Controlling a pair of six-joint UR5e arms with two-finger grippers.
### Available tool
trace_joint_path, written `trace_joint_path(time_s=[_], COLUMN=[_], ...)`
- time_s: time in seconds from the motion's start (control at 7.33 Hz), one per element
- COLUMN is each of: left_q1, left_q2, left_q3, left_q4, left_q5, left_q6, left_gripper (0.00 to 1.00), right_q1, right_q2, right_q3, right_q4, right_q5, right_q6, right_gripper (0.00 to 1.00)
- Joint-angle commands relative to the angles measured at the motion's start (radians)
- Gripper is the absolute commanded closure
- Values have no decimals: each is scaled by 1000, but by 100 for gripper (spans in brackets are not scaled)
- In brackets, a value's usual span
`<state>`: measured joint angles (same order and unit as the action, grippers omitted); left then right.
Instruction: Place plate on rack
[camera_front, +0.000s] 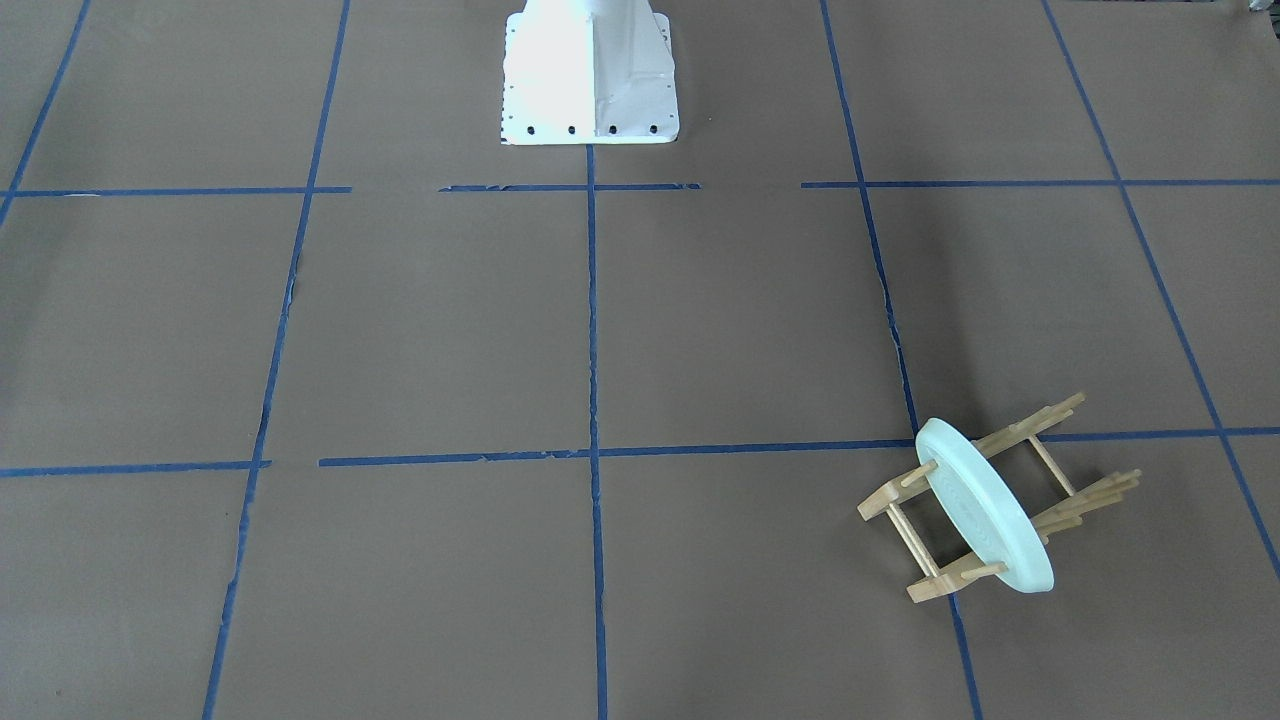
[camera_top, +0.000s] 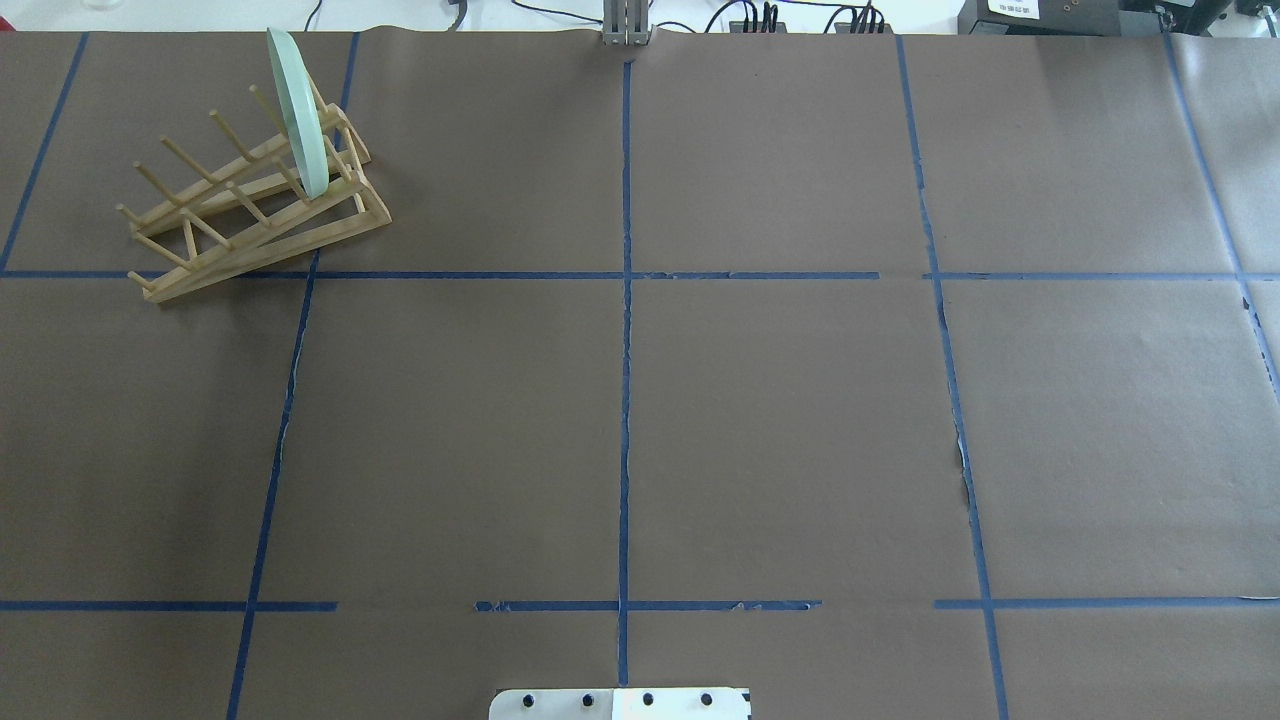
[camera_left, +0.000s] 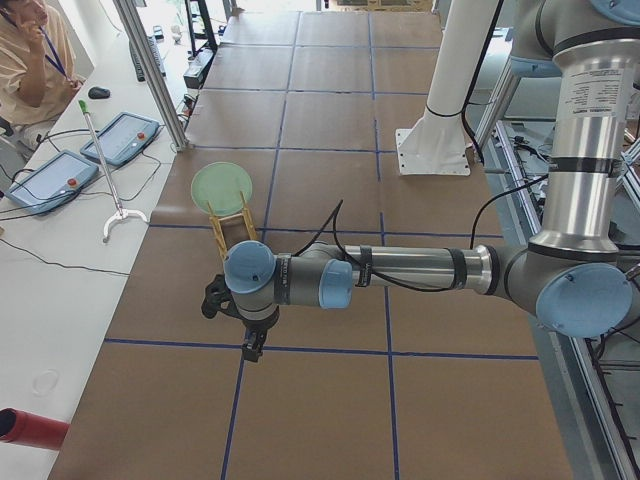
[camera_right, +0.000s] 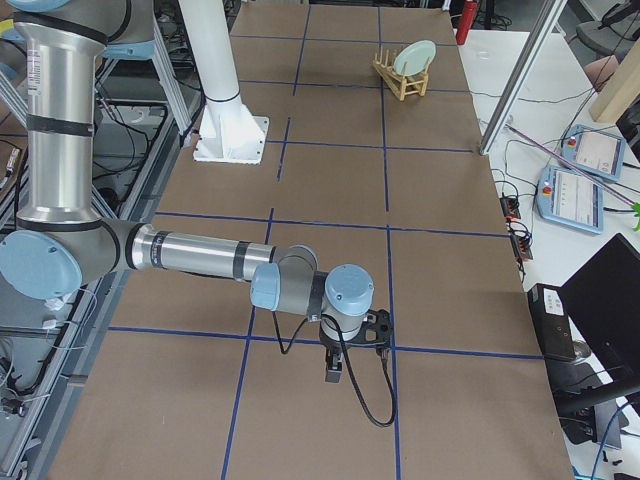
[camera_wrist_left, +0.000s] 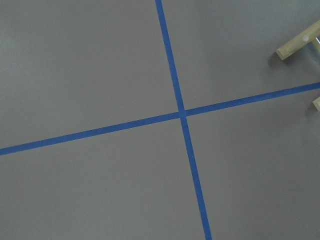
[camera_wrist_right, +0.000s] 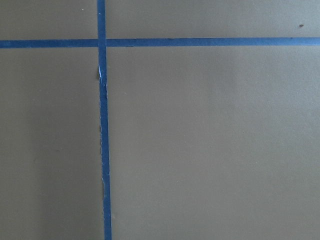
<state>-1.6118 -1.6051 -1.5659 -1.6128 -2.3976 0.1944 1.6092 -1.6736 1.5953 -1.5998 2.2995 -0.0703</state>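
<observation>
The pale mint-green plate (camera_front: 985, 510) stands on edge between the pegs of the light-wood rack (camera_front: 1085, 490), at the far left of the table in the overhead view, plate (camera_top: 297, 115) and rack (camera_top: 250, 235). Nothing touches them. My left gripper (camera_left: 252, 348) shows only in the exterior left view, over the table short of the rack (camera_left: 232, 235); I cannot tell whether it is open or shut. My right gripper (camera_right: 334, 372) shows only in the exterior right view, far from the plate (camera_right: 414, 57); I cannot tell its state. The left wrist view shows the rack's rail ends (camera_wrist_left: 297, 46).
The white robot pedestal (camera_front: 590, 75) stands at the table's robot-side edge. Blue tape lines (camera_top: 625, 275) grid the brown table. Teach pendants (camera_left: 120, 138) and a seated person (camera_left: 30, 60) are beyond the far side. A red cylinder (camera_left: 22, 427) lies off the table's end.
</observation>
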Motion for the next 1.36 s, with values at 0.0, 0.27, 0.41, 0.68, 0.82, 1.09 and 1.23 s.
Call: trace_joint_path(time_s=[0.0, 0.27, 0.41, 0.68, 0.82, 1.09, 1.23], left_q1=[6, 7, 7, 9, 9, 9, 7], left_q2=[-10, -9, -4, -12, -12, -10, -13], left_q3=[-14, -13, -7, -3, -14, -16, -16], left_q4=[4, 5, 5, 61, 82, 82, 82], left_q5=[2, 2, 3, 23, 23, 25, 25], left_q6=[-27, -110, -112, -113, -112, -110, -109], left_gripper=[0, 0, 0, 0, 0, 0, 0], right_q1=[0, 0, 0, 0, 0, 0, 0], right_q2=[0, 0, 0, 0, 0, 0, 0], right_q3=[0, 0, 0, 0, 0, 0, 0], right_q4=[0, 1, 1, 0, 0, 1, 1], right_q5=[0, 0, 0, 0, 0, 0, 0], right_q6=[1, 0, 0, 0, 1, 0, 0], right_gripper=[0, 0, 0, 0, 0, 0, 0])
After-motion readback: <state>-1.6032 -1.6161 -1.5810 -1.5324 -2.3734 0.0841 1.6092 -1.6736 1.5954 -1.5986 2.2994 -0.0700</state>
